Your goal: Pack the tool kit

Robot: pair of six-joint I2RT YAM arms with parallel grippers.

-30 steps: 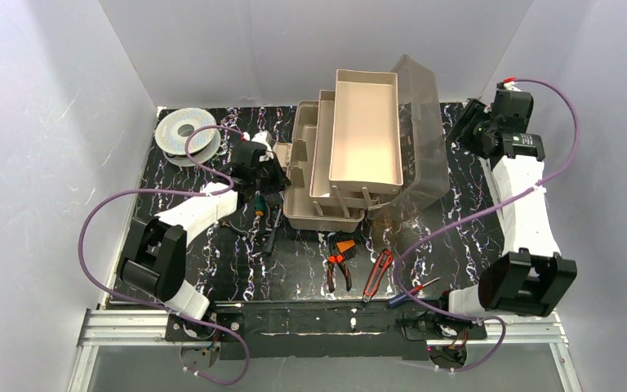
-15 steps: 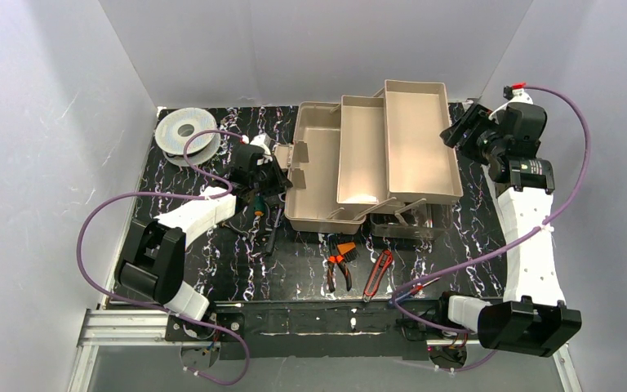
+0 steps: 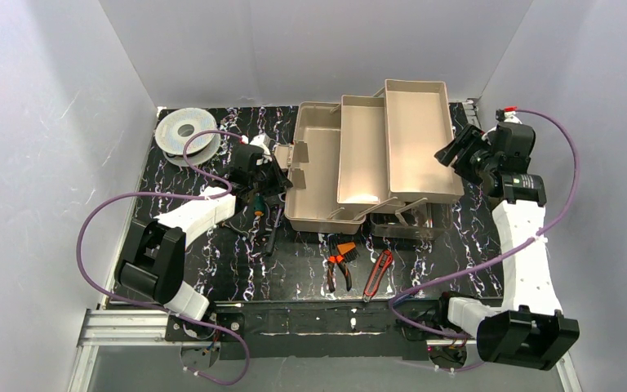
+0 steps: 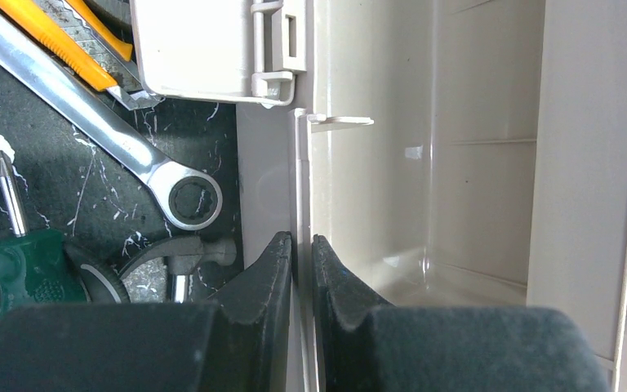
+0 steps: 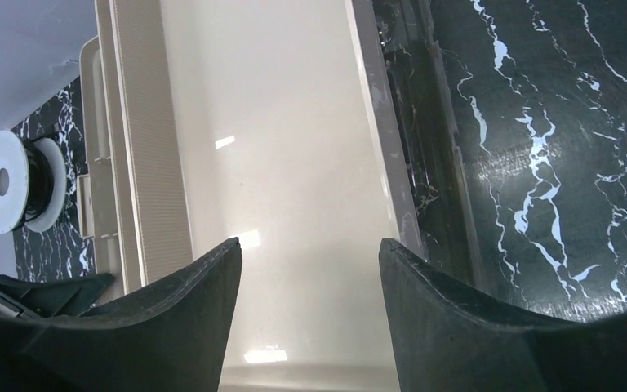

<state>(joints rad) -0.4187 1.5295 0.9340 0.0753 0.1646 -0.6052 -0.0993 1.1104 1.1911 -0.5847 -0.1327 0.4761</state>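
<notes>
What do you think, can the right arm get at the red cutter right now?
Probably yes: the right fingers are open and empty over the far tray, and the cutter lies uncovered on the table, on that arm's side.

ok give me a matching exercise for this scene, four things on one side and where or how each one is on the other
1 left hand
2 right hand
3 wire spool
4 pliers

a far left corner of the table
b open, at the tool kit's right end
c shut on the tool kit's left wall
d lying just in front of the tool kit

Pairs: 1-c, 2-b, 3-a, 4-d
</notes>
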